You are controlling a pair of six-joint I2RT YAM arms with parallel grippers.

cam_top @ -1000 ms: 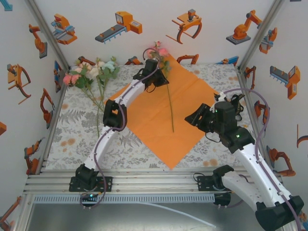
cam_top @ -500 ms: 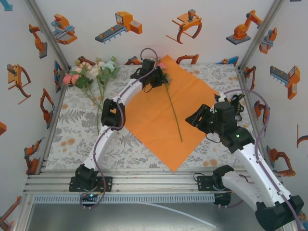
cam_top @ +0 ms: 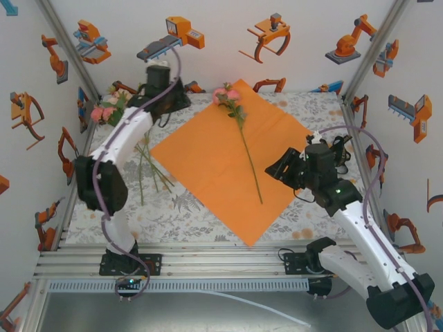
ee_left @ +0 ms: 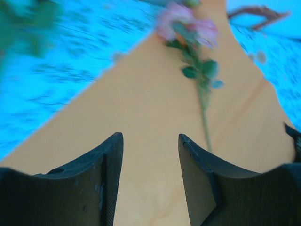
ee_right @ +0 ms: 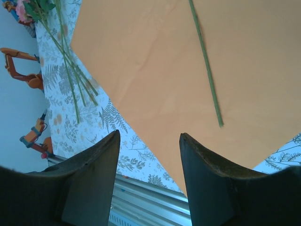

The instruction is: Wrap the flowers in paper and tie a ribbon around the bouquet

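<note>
1. We note the right gripper [ee_right: 149, 141]: dark fingers [ee_right: 91, 179] apart, nothing between them.
2. Beneath it, the orange paper [ee_right: 150, 70] lies flat on the fern-patterned worktop [ee_right: 110, 125].
3. One thin green stem [ee_right: 205, 66] lies on the paper.
4. More flower stems [ee_right: 68, 66] lie off the paper, upper left.

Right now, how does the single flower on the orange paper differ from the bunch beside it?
The single flower lies on the orange paper; the bunch lies off it, on the patterned table cover to its left. The single flower is one stem in plain sight; the bunch has several, partly behind the left arm. Both lie flat.
</note>
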